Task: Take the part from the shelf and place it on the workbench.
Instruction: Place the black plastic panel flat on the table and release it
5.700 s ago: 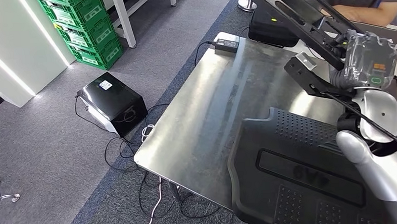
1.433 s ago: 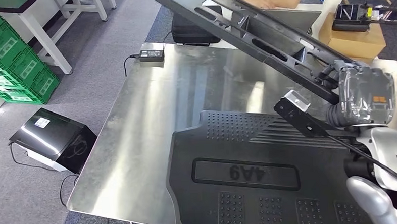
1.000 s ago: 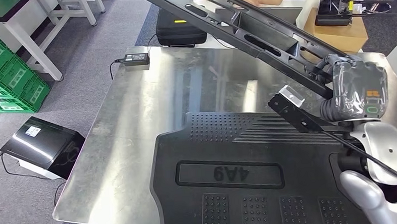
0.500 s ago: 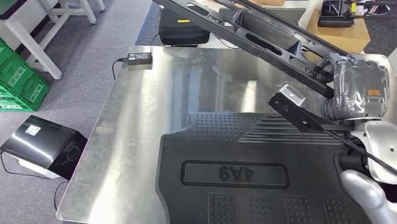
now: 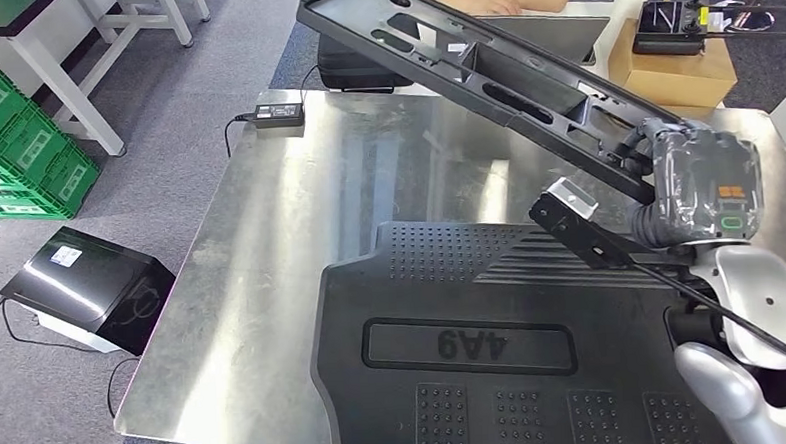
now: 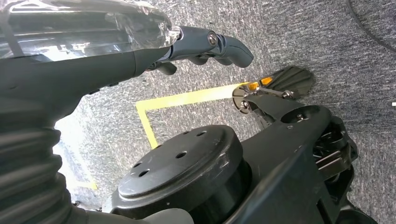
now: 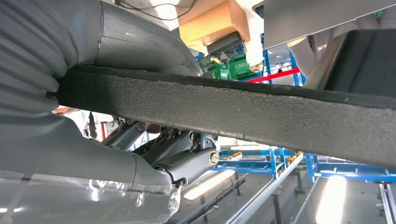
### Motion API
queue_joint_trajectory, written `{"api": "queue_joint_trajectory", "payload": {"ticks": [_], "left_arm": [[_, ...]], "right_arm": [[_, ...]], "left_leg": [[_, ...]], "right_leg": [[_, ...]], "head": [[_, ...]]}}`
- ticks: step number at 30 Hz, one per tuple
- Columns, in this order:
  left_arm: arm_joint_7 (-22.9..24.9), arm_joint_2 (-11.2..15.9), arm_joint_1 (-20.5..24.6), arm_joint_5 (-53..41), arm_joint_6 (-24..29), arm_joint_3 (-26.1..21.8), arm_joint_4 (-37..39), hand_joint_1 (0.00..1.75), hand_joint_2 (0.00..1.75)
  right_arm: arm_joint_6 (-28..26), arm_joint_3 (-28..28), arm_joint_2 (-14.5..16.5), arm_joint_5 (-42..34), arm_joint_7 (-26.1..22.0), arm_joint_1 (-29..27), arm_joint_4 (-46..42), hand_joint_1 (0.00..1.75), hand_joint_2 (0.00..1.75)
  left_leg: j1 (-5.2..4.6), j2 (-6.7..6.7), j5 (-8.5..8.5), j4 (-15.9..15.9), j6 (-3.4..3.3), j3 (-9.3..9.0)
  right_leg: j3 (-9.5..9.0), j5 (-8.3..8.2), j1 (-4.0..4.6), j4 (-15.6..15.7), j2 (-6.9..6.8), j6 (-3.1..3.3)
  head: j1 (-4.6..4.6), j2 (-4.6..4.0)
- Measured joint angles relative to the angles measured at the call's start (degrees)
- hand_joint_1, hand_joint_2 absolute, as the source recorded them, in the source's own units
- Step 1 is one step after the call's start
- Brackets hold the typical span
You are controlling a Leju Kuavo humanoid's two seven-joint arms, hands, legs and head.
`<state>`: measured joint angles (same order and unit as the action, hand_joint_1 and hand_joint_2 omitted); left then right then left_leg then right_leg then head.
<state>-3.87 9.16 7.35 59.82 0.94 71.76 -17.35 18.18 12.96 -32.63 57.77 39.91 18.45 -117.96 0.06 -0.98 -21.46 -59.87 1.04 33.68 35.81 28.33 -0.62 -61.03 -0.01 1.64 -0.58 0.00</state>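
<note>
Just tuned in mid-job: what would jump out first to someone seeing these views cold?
The long black part stands out first, slanting above the steel workbench with its near end gripped by the right hand. Next comes the big black studded mat marked 9A4 on the bench's near side. The left hand hangs over grey carpet with fingers curled, holding nothing.

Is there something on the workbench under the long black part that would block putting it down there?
No, only a large black mat marked 9A4 covers the near right part of the workbench, partly under the long black part that the right hand holds. The far and left steel surface looks bare.
</note>
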Motion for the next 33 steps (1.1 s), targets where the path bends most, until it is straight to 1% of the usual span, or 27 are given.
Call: {"api": "queue_joint_trajectory", "payload": {"ticks": [7, 11, 15, 23, 33], "left_arm": [[0.0, 0.0, 0.0, 0.0, 0.0, 0.0, 0.0, 0.0, 1.75], [0.0, 0.0, 0.0, 0.0, -0.1, 0.0, 0.0, 0.0, 1.75], [0.1, 0.0, 0.0, 0.5, -0.8, 0.0, 0.0, 0.0, 0.0], [3.1, 0.0, 0.0, 1.3, -1.2, 0.0, 0.0, 0.0, 0.0], [4.0, 0.1, 0.0, 1.5, -1.2, 0.0, 0.0, 0.0, 0.0]], "right_arm": [[0.0, 0.0, 0.0, 0.0, 0.0, -0.2, 0.0, 1.75, 1.75], [0.0, 0.0, 0.0, -0.1, 0.0, -0.2, 0.0, 0.0, 0.0], [0.1, 0.0, 0.0, -0.7, 0.0, -0.1, 0.0, 0.0, 0.0], [0.4, 0.1, 0.1, -0.9, 0.0, 0.5, 0.0, 0.0, 0.0], [1.3, -0.1, 0.1, -1.2, 0.0, 1.0, 0.0, 0.0, 0.0]], "left_leg": [[0.0, 0.0, 0.0, 0.0, -0.01, 0.0], [0.0, 0.0, 0.0, 0.0, -0.01, 0.0], [0.0, 0.01, -0.01, 0.0, -0.01, 0.02], [0.0, 0.04, -0.01, 0.0, -0.01, 0.03], [-0.01, 0.04, -0.01, 0.0, -0.01, -0.01]], "right_leg": [[0.0, 0.0, 0.0, 0.0, 0.0, 0.0], [-0.01, 0.0, 0.0, 0.0, 0.0, 0.0], [-0.02, 0.0, 0.0, 0.0, -0.01, 0.0], [-0.02, 0.0, -0.01, 0.0, -0.05, 0.0], [-0.05, 0.0, -0.01, 0.0, -0.05, 0.0]], "head": [[-0.03, 0.0], [-0.02, 0.0], [-0.02, 0.0], [0.02, 0.0], [0.11, 0.0]]}}
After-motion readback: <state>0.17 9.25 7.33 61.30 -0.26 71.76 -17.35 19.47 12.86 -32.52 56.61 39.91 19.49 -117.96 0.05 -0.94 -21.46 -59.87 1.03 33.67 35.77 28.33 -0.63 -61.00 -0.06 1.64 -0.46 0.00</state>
